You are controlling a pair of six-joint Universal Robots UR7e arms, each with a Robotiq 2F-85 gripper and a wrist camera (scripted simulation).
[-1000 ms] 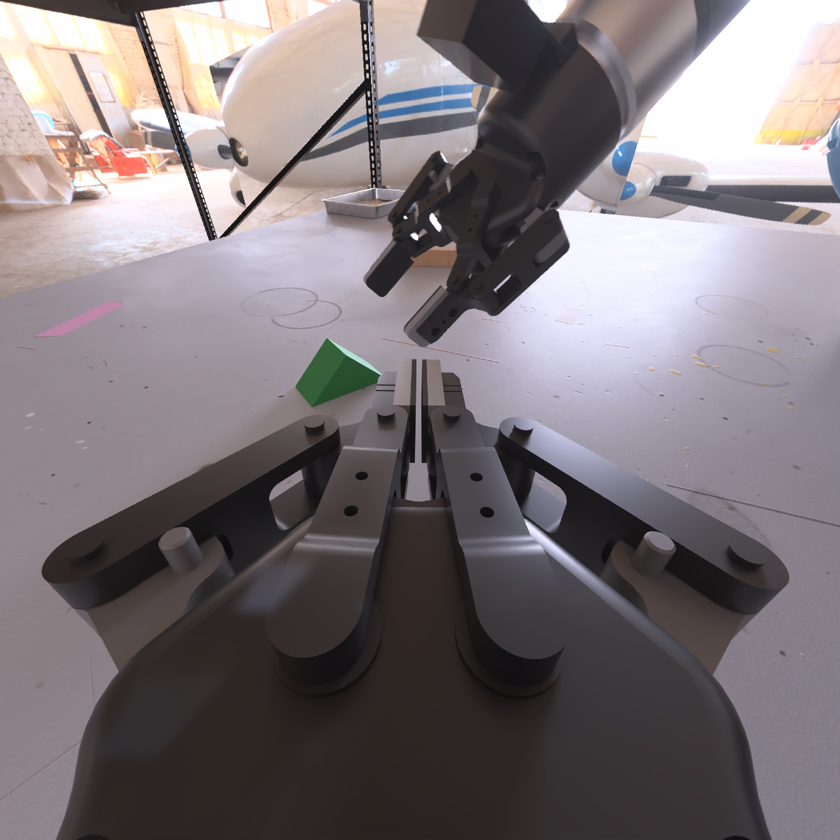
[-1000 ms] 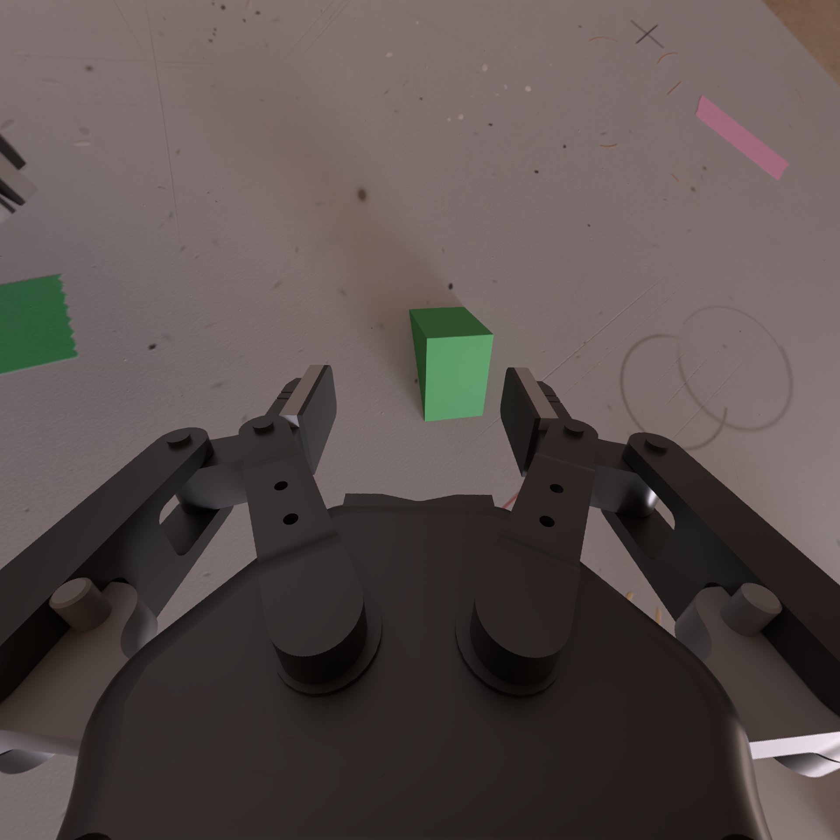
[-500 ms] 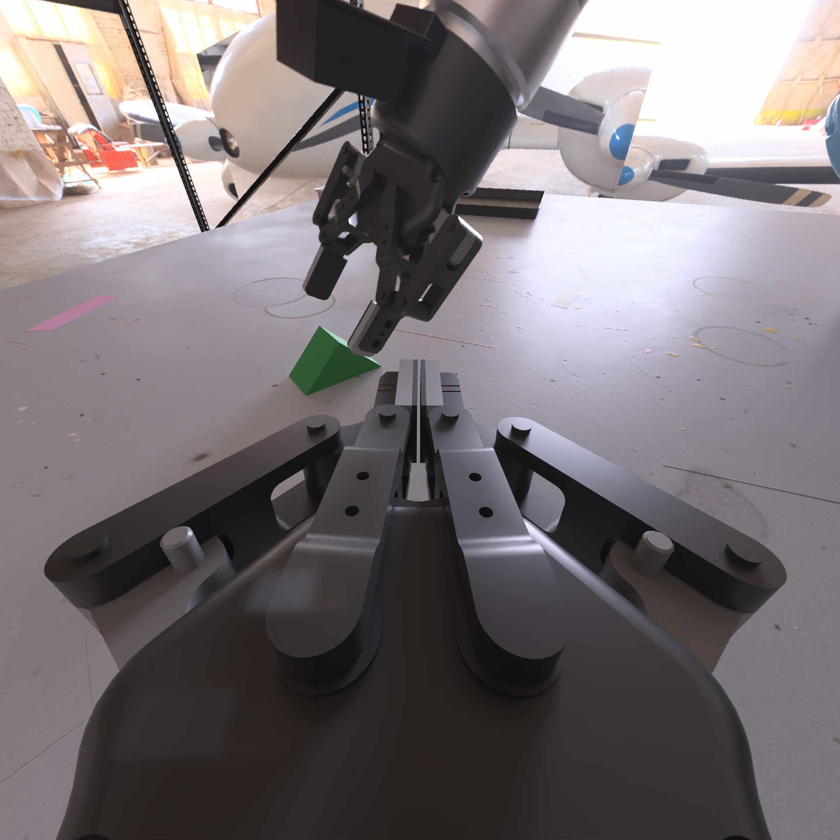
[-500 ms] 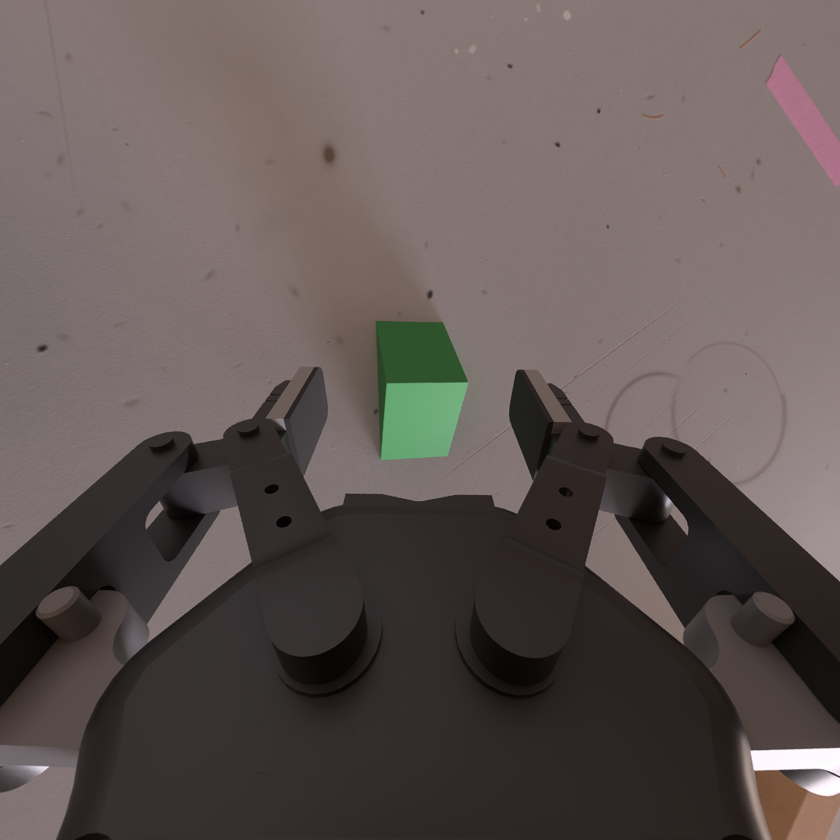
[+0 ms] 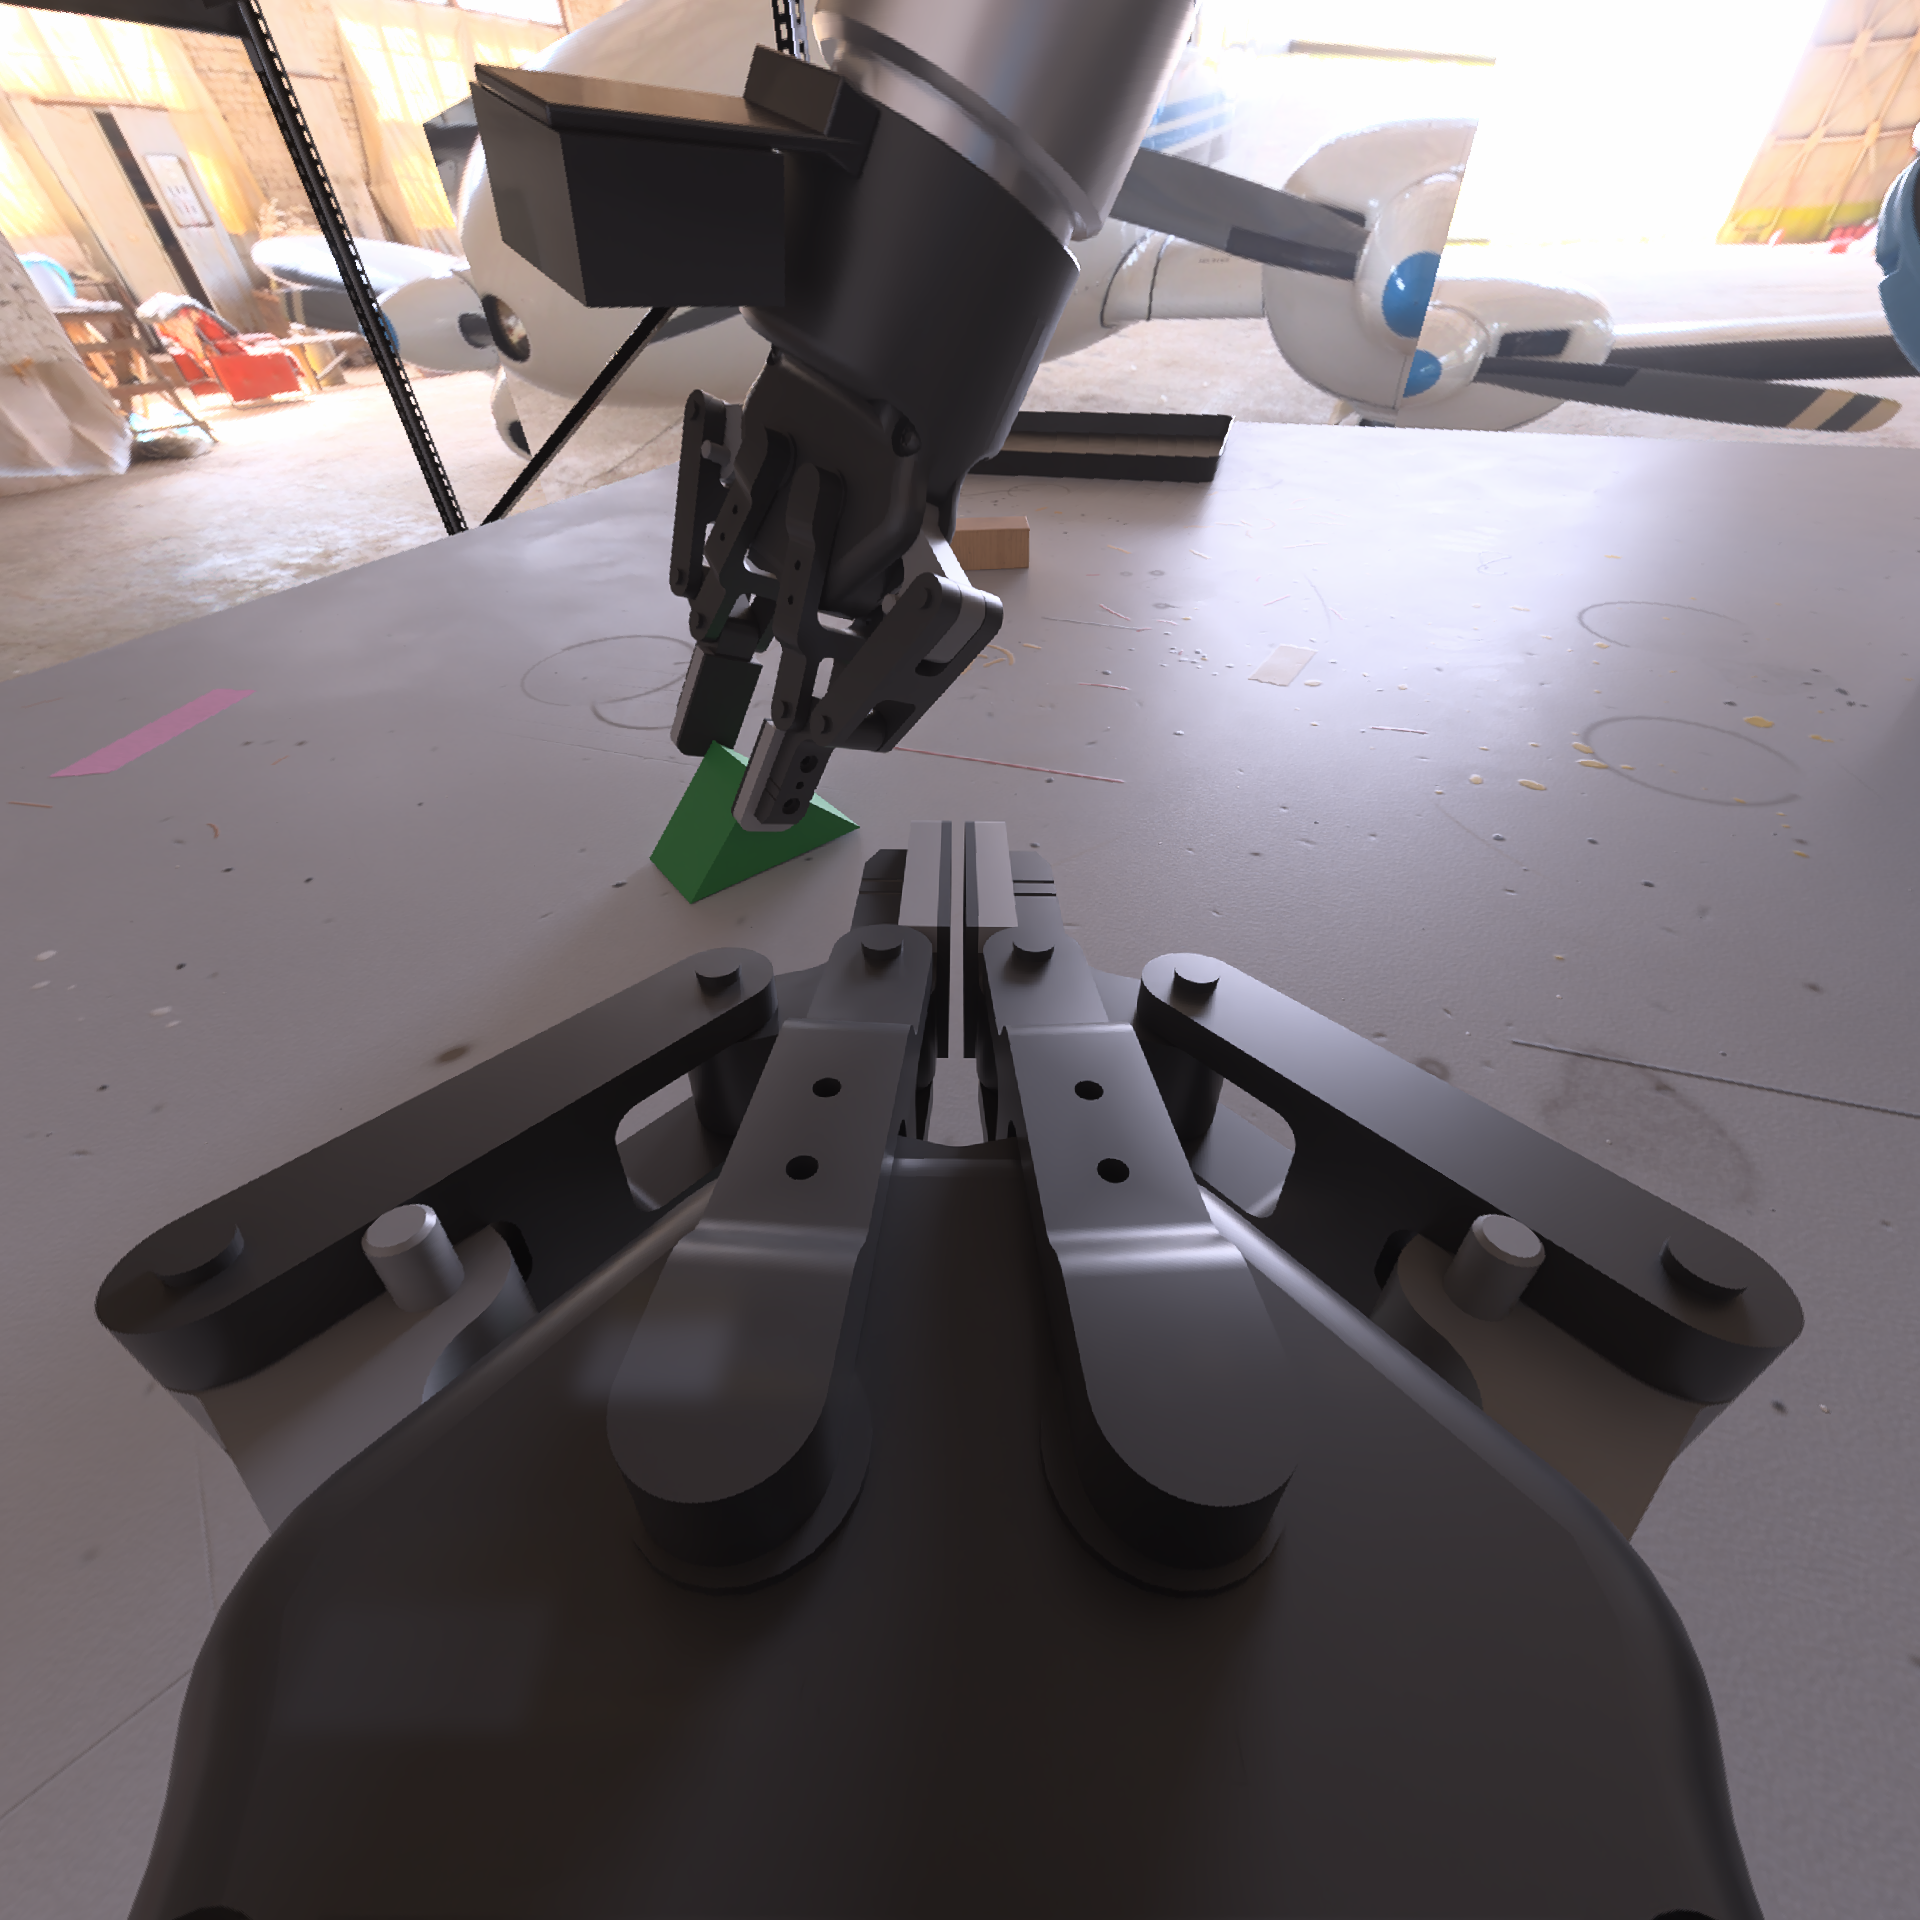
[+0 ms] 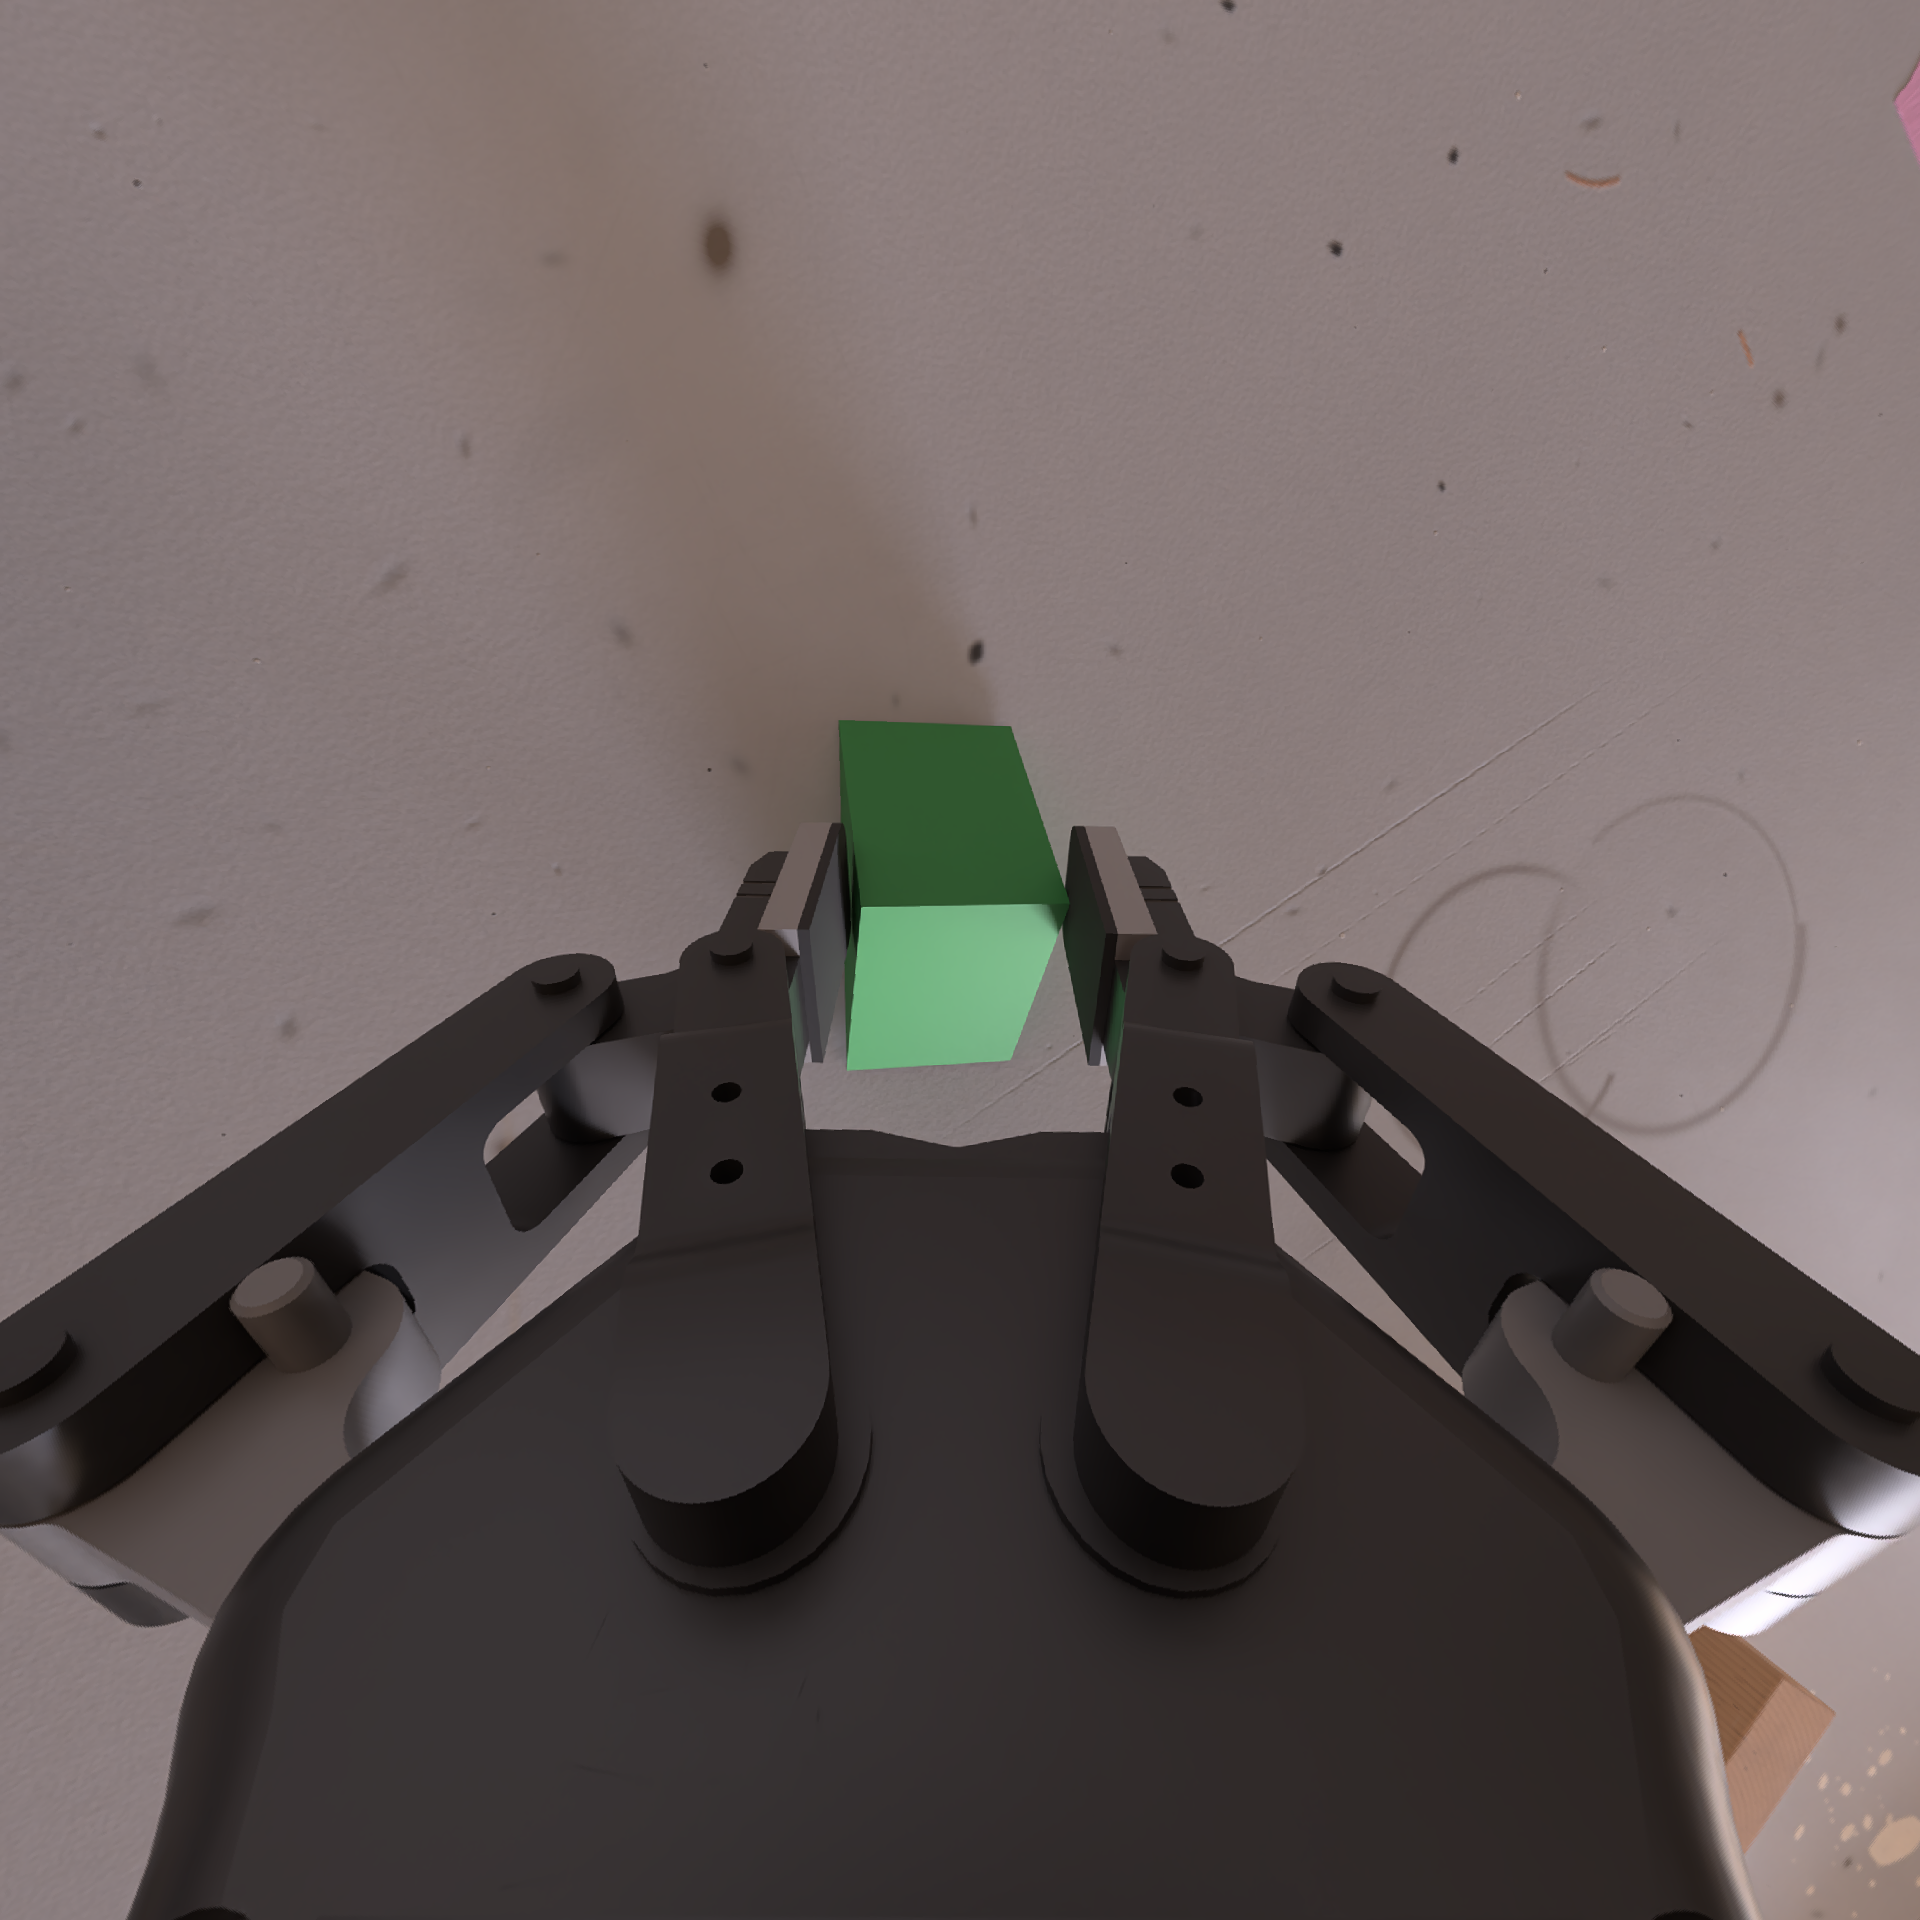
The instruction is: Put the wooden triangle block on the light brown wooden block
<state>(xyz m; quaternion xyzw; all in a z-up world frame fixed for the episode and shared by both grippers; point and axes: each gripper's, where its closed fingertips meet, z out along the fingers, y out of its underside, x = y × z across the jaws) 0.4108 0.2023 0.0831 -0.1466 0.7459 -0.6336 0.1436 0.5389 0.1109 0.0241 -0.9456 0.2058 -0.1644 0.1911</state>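
Observation:
The triangle block [image 5: 717,842] is a green wedge lying on the grey table, just left of my left gripper's tips. In the right wrist view the wedge [image 6: 940,987] sits between the pads of my right gripper [image 6: 951,847], which is closed on its two flat sides. From the left wrist view the right gripper [image 5: 740,774] reaches down over the wedge. The wedge still rests on the table. The light brown wooden block [image 5: 992,542] lies farther back behind the right arm; it also shows at the bottom right of the right wrist view [image 6: 1756,1745]. My left gripper [image 5: 956,831] is shut and empty, low over the table.
A flat black tray [image 5: 1101,447] lies at the table's far edge. A strip of pink tape [image 5: 151,732] is stuck on the table at the left. A black rack leg [image 5: 353,270] stands beyond the far left edge.
My right gripper has come down over the green wedge and its fingers have closed from wide open onto the wedge's sides. My left gripper has stayed shut and nearly still.

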